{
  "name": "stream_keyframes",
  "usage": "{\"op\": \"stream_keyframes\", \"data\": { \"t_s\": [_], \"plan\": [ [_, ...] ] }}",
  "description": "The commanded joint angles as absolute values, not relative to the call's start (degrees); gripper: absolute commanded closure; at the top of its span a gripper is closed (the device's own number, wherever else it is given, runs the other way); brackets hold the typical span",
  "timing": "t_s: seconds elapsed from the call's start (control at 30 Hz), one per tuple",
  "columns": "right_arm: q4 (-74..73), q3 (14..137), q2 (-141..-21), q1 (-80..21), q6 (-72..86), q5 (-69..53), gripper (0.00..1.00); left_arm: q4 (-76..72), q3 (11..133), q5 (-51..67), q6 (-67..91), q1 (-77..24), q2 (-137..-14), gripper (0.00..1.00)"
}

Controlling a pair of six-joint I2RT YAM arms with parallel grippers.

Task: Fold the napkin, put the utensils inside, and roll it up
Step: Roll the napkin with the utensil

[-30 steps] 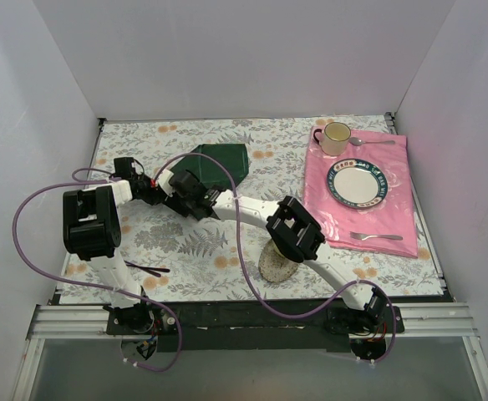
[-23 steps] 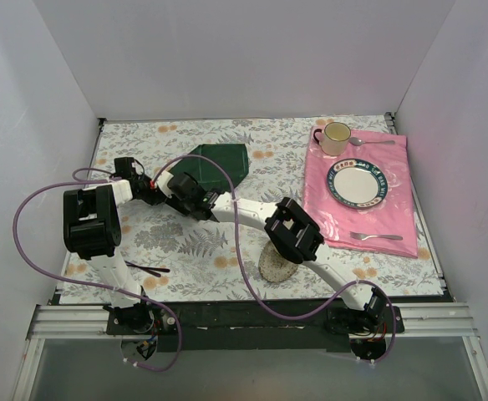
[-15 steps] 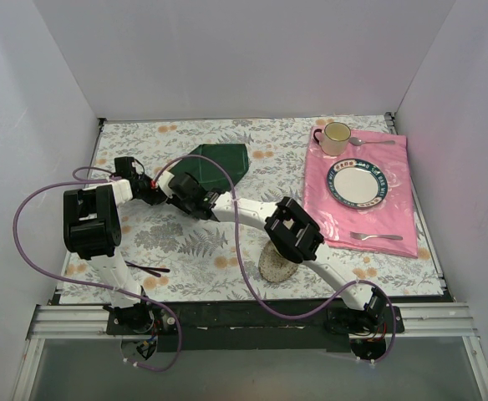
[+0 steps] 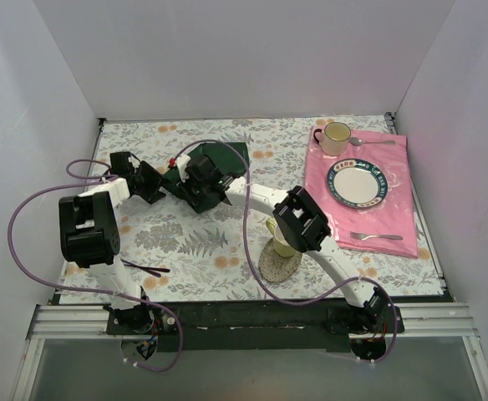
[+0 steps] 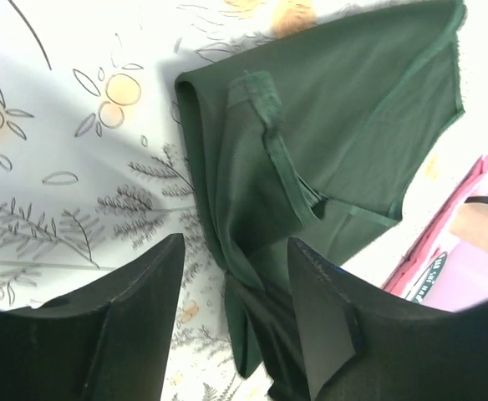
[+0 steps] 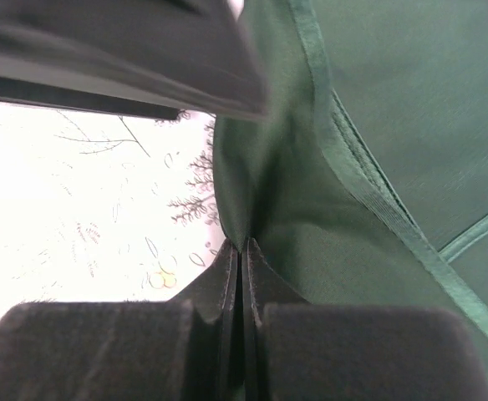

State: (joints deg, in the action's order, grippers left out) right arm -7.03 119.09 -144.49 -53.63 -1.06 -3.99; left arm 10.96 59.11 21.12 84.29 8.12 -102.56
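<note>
Napkin [image 5: 353, 125] clamped in right hand [image 6: 240, 251], left hand [image 5: 236, 261] spread apart, gripping nothing

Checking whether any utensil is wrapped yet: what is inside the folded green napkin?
Only green cloth shows along the napkin, whose fold the right gripper pinches. No utensil pokes out; the space between layers is covered.

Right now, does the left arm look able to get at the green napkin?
Probably yes: the left end effector hangs open right at the napkin, cloth between its fingers, nothing blocking. The right end effector, shut on the napkin, sits close beside.
</note>
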Motion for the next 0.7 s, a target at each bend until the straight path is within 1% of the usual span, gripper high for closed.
{"op": "stream_keyframes", "data": {
  "t_s": [0.0,0.13,0.17,0.2,0.27,0.5,0.67],
  "plan": [
    [-7.82,117.78,-142.82,-49.66,7.99,-16.16,0.99,11.43,57.22,20.83,83.15,7.82,-96.51,0.46],
    [-6.94,118.30,-144.05,-46.85,14.23,-25.46,0.99,10.47,55.55,22.23,84.37,7.82,-95.80,0.42],
    [-6.33,118.21,-144.23,-45.89,15.20,-26.88,0.99,9.76,55.20,23.63,84.98,7.82,-95.89,0.37],
    [-5.81,118.21,-144.66,-45.44,17.47,-28.03,0.99,9.23,54.76,24.16,85.51,7.65,-96.32,0.35],
    [-2.83,116.56,-144.67,-44.39,19.50,-31.28,0.99,8.35,55.10,24.96,87.18,6.86,-98.25,0.34],
    [3.06,113.30,-145.11,-42.89,25.48,-35.86,0.99,4.66,56.86,26.02,91.49,4.31,-103.97,0.35],
    [6.94,110.92,-144.93,-41.75,29.18,-38.32,0.99,5.89,58.97,22.77,91.32,3.16,-106.08,0.39]
  ]
}}
